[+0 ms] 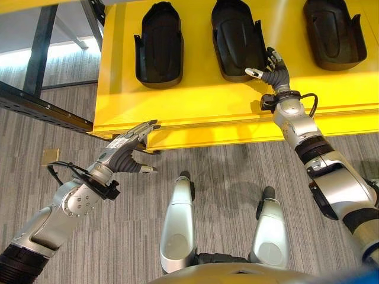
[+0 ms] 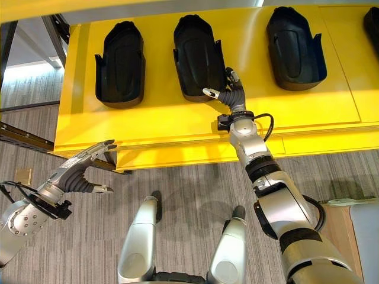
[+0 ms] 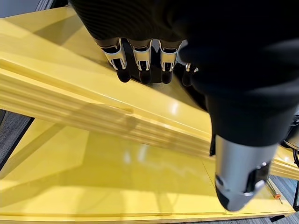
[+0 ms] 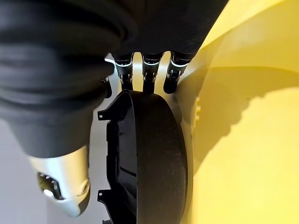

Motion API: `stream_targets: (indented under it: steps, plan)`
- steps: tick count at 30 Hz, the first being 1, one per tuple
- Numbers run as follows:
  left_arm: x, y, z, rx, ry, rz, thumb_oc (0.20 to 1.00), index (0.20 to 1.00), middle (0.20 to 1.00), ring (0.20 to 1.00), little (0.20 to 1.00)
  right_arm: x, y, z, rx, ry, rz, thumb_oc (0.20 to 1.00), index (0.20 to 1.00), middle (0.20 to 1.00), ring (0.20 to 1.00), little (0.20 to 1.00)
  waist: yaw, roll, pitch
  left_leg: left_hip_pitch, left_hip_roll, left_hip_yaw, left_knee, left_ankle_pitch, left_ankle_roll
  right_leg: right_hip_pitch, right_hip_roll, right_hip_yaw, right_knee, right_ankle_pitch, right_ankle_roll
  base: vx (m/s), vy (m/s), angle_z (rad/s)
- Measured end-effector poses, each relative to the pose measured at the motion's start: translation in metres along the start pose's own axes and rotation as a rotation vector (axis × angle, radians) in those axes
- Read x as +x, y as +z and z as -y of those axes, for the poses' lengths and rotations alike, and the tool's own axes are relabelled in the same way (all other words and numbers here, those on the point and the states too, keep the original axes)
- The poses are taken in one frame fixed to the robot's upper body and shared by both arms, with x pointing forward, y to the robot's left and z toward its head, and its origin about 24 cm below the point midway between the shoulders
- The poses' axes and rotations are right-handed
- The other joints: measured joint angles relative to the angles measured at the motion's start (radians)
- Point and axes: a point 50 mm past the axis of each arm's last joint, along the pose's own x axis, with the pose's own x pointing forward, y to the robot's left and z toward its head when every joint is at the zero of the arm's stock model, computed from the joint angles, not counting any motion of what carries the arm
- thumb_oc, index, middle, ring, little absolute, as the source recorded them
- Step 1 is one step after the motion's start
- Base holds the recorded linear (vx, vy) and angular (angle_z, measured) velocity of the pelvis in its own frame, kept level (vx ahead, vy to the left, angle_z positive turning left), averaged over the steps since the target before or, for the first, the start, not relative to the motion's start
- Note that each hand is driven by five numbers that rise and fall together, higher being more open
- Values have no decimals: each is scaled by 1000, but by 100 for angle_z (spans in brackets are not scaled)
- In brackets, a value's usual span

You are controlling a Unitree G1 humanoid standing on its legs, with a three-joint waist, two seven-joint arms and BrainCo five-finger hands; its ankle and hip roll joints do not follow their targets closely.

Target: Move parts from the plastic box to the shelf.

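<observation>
Three black moulded parts lie in a row on the yellow shelf point(image 1: 195, 106): a left part point(image 1: 159, 44), a middle part point(image 1: 237, 38) and a right part point(image 1: 331, 32). My right hand point(image 1: 277, 72) reaches over the shelf to the middle part's near right corner. Its fingers point(image 4: 149, 74) are straight and rest on the rim of the middle part point(image 4: 154, 158), with the thumb spread apart from them. My left hand point(image 1: 127, 151) hovers at the shelf's front left edge, open and holding nothing. Its fingers point(image 3: 140, 60) point over the yellow shelf edge point(image 3: 93, 112).
A fourth black part point(image 2: 373, 23) shows at the shelf's far right. A dark metal frame point(image 1: 35, 100) runs along the left above the grey carpet. A small brass floor plate point(image 1: 50, 155) lies left of my left arm. A pale grey-blue object's edge point(image 2: 366, 236) sits at lower right.
</observation>
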Motion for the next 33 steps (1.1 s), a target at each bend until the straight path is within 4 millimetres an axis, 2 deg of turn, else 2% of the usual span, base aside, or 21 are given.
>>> stream_targets:
  steps: [4,11,12,15,17,18,19,20,22,23,25,26,27,29,30,33]
  plan:
    - [-1,0,-2,2,19,-2,1000,1000,1000,1000,1000,1,9,4,2,-36,31,1000,1000,1000,1000,1000,-1,-1,0,0,0,0,0,0,1,0,0,0,0,0,0,0,0,0]
    - [0,0,-3,5,26,0,1000,1000,1000,1000,1000,2,48,23,5,-86,190,1000,1000,1000,1000,1000,-5,-5,0,-1,0,0,-1,-1,2,0,1,0,-2,0,0,0,0,0]
    - [1,0,-4,6,28,0,1000,1000,1000,1000,1000,-1,61,25,26,-86,245,1000,1000,1000,1000,1000,-9,-7,0,-1,1,0,-1,-1,2,0,1,0,-2,0,0,0,0,0]
    - [1,0,-6,8,38,3,1000,1000,1000,1000,1000,-6,76,28,18,-84,325,1000,1000,1000,1000,1000,-13,-11,-1,1,2,0,-2,-2,2,2,2,0,-3,0,0,0,0,0]
    - [3,0,-9,14,53,5,1000,1000,1000,1000,1000,-21,89,35,-19,-95,437,1000,1000,1000,1000,1000,-11,-15,-1,19,3,2,-5,-4,3,19,3,-2,-8,0,0,107,-16,-1]
    - [3,1,-9,8,59,7,1000,1000,1000,1000,1000,-22,87,37,-21,-104,434,1000,1000,1000,1000,1000,-20,-18,-2,26,4,1,-9,-6,3,27,3,-3,-13,0,0,110,-19,5]
    - [6,1,-7,-44,85,10,1000,1000,1000,1000,1000,-35,81,46,6,-125,450,1000,1000,1000,1000,1000,-13,-21,-1,49,6,-1,-26,-5,2,55,2,-11,-29,0,0,74,-18,12]
    - [6,1,-4,-135,149,2,1000,1000,1000,1000,1000,-55,68,55,34,-148,460,1000,1000,1000,1000,1000,-3,-25,-3,77,4,-2,-34,-6,1,96,2,-25,-50,1,1,67,-13,9]
    - [0,-5,2,-188,144,-37,1000,1000,1000,1000,1000,-62,48,60,19,-156,408,1000,1000,1000,1000,1000,-11,-51,-23,95,17,-1,-41,-17,-5,109,8,-29,-60,-3,-1,157,-30,-5]
    - [-1,-8,8,-259,144,-57,1000,1000,1000,1000,1000,-78,34,67,55,-179,385,1000,1000,1000,1000,1000,-15,-66,-39,107,20,-4,-54,-17,-4,128,16,-35,-81,-1,-3,152,-24,-2]
    - [-3,-13,14,-363,159,-86,1000,1000,1000,1000,1000,-94,14,67,94,-178,339,1000,1000,1000,1000,1000,-24,-85,-56,133,22,-3,-70,-18,-7,163,19,-46,-107,3,-2,113,-13,1]
    - [-7,-16,20,-434,149,-109,1000,1000,1000,1000,1000,-106,-5,63,141,-161,284,1000,1000,1000,1000,1000,-30,-99,-95,146,32,0,-82,-22,-11,182,27,-53,-136,9,-2,119,1,-8]
    - [-8,-17,26,-481,144,-120,1000,1000,1000,1000,1000,-113,-13,64,151,-160,257,1000,1000,1000,1000,1000,-45,-107,-111,153,38,-1,-87,-24,-14,191,33,-54,-153,15,-5,93,12,-4]
    - [-10,-19,37,-664,202,-138,1000,1000,1000,1000,1000,-137,-28,68,176,-156,209,1000,1000,1000,1000,1000,-35,-108,-143,191,37,-3,-115,-17,-23,258,38,-79,-215,41,-2,89,8,6]
    - [-20,-22,46,-730,193,-178,1000,1000,1000,1000,1000,-146,-37,70,187,-150,179,1000,1000,1000,1000,1000,-55,-124,-178,205,46,0,-136,-18,-24,277,43,-87,-244,47,-5,160,22,5]
    - [-37,-31,64,-957,249,-256,1000,1000,1000,1000,1000,-180,-55,78,201,-145,95,1000,1000,1000,1000,1000,-58,-146,-258,250,53,-2,-200,-7,-34,340,57,-110,-331,72,-11,95,24,6]
